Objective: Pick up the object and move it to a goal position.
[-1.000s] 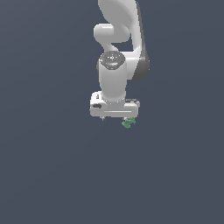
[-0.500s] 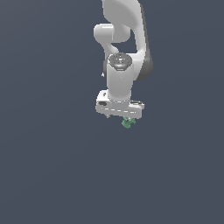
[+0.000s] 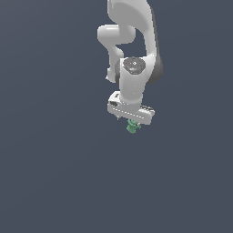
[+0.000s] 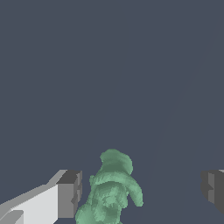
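Just right of centre in the exterior view, the white robot claw (image 3: 132,124) hangs over the plain slate-grey bench (image 3: 50,182), and the tiny, lumpy mint-green object (image 3: 132,128) shows right beneath it. In the wrist view you see the claw spread wide: one dark grey finger pad (image 4: 70,194) stands just beside the object (image 4: 111,192), the other pad (image 4: 212,190) well apart from it near the frame's right edge, so nothing is held.

Your main risk is that off-centre alignment. If you close from here, the near pad will likely reach the object first and shove or tip it, and its lumpy, irregular surface could let it twist out or pinch only on a bump. You also cannot tell from these views whether the pads are low enough; closing too high would clip only the top.

Room is generous: the bench lies bare toward every frame edge, and no goal marker shows.
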`<state>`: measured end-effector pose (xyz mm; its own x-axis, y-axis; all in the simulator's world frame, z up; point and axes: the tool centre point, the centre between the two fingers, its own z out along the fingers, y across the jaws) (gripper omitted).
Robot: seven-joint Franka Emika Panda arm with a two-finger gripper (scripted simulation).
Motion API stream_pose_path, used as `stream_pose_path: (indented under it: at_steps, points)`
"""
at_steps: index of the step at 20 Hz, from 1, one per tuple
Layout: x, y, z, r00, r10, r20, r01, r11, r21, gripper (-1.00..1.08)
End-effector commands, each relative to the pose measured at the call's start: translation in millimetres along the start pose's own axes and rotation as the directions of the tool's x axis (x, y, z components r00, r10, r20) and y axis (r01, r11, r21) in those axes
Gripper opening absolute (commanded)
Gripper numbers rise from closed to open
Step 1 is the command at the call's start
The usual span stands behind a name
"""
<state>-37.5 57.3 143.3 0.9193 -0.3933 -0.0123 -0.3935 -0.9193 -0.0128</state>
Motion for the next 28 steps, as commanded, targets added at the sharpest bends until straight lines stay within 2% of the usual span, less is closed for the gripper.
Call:
stream_pose_path:
  at_steps: [1,8,16,22,28]
  points:
    - [-7.6,-3.4,3.8,0.999,0.054,-0.002,-0.054,0.999,-0.002,1.0]
    - [-28.8,-12.0,14.0,0.98,0.2,-0.006,-0.2,0.98,-0.005,1.0]
    - [-51.1,-19.2,24.0,0.938,0.346,-0.012,-0.346,0.938,-0.006,1.0]
    - [-61.7,-22.1,28.5,0.911,0.412,-0.015,-0.412,0.911,-0.006,1.0]
    - [-66.5,-23.2,30.6,0.897,0.441,-0.017,-0.442,0.897,-0.006,1.0]
